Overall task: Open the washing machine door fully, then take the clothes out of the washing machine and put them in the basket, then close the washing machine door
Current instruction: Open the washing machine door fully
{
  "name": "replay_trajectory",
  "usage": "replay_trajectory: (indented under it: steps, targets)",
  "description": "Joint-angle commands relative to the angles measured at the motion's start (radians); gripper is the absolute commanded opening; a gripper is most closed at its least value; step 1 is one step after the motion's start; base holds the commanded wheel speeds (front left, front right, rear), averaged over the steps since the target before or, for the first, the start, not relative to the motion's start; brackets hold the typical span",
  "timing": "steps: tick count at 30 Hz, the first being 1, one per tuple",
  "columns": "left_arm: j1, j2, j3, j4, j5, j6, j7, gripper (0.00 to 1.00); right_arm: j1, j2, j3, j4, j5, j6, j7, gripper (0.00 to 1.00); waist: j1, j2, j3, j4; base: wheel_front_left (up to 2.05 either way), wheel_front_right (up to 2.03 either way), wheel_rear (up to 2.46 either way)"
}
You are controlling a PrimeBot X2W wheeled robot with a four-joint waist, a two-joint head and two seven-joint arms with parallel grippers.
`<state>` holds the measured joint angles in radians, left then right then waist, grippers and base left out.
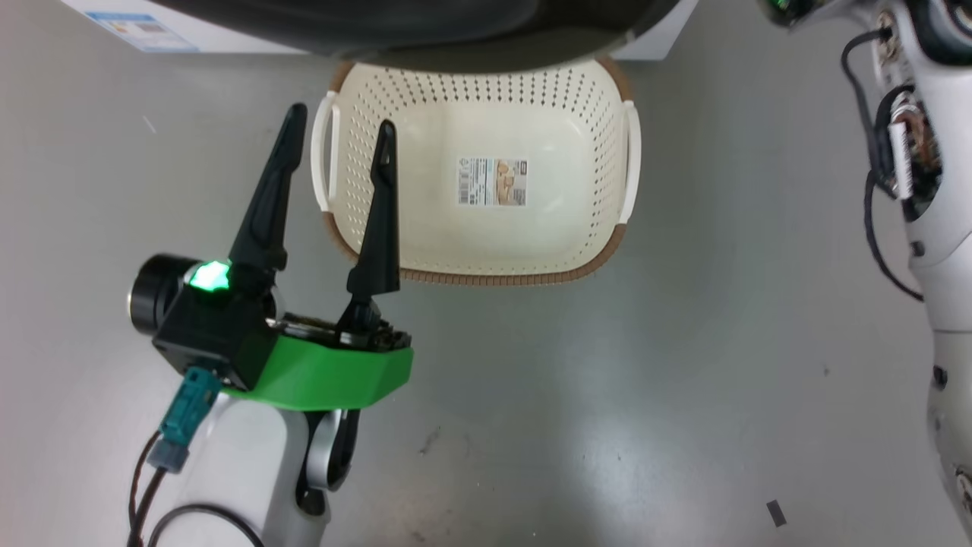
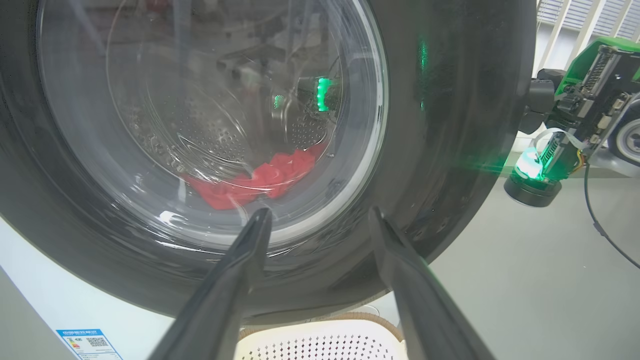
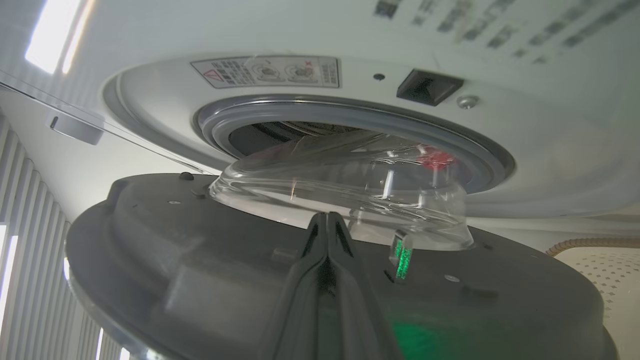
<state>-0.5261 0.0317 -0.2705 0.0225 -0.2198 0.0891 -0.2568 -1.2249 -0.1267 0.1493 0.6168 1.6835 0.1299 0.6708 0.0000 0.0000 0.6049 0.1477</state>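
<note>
grey floor (image 1: 607, 380), basket (image 1: 493, 278) ahead of, maybe under, spread l gripper (image 1: 342, 118)

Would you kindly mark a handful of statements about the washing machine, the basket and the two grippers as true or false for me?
1. The basket holds no clothes. True.
2. The left gripper is shut. False: its fingers stand wide apart and hold nothing.
3. The red clothes lie inside the washing machine. True.
4. The washing machine door is shut tight. False: it stands partly open, with a gap between it and the grey gasket.
5. The right gripper is open. False: its fingers are pressed together.
</note>
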Motion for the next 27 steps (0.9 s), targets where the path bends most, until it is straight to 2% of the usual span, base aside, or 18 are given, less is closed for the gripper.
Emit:
replay_trajectory:
  steps: [1, 18, 27]
  targets:
    - [0.033, 0.018, 0.034, -0.015, -0.001, 0.006, -0.005, 1.00, 0.025, 0.036, 0.014, -0.035, -0.003, 0.001, 0.012, 0.00, 0.0000, 0.0000, -0.026, -0.002, 0.00, 0.00, 0.00]
    - [0.136, 0.018, 0.080, 0.030, 0.001, 0.008, -0.005, 1.00, 0.216, 0.053, 0.055, -0.035, -0.027, 0.001, 0.058, 0.00, 0.0000, 0.0000, -0.207, 0.018, 0.00, 0.00, 0.00]
    - [0.173, 0.018, 0.077, 0.034, -0.022, 0.017, -0.005, 1.00, 0.315, 0.039, 0.066, -0.056, -0.042, 0.001, 0.073, 0.00, 0.0000, 0.0000, -0.274, 0.048, 0.00, 0.00, 0.00]
